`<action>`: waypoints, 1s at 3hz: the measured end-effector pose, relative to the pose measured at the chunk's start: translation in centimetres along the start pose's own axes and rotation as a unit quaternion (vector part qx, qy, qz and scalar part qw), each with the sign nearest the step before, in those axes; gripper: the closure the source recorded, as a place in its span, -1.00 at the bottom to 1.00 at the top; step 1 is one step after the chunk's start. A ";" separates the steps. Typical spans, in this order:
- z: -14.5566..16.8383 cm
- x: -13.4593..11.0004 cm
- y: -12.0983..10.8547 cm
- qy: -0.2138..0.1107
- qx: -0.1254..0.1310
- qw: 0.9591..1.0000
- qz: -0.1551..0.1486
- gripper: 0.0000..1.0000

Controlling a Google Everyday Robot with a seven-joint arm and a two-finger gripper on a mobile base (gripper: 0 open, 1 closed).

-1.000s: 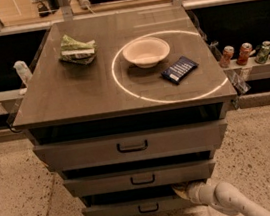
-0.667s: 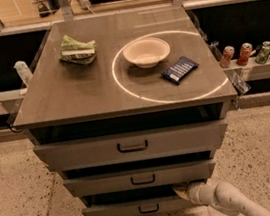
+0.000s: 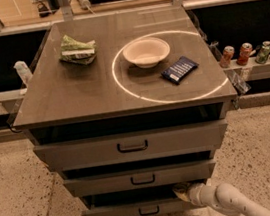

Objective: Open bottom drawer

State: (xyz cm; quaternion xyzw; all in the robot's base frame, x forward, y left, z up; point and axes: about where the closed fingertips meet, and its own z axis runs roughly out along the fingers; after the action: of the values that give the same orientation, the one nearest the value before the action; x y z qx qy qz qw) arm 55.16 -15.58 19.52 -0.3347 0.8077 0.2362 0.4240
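1. The bottom drawer (image 3: 115, 213) lies just below and left of the gripper (image 3: 182, 191), slightly pulled out.
2. The gripper meets its upper right edge; whether it grips cannot be told.

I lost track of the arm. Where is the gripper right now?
In the camera view, the gripper is low and right of centre, at the top right edge of the bottom drawer.
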 end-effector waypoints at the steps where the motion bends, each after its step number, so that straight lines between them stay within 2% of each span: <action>1: -1.8 1.0 2.3 -0.001 -0.018 0.998 0.059 1.00; 2: -3.3 1.5 4.4 -0.006 -0.044 0.992 0.121 1.00; 3: -4.2 1.7 5.4 -0.010 -0.056 0.986 0.157 1.00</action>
State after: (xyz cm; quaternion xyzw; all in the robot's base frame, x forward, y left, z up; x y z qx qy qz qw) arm 48.26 -15.37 20.78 -0.2242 0.8316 0.3481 0.3702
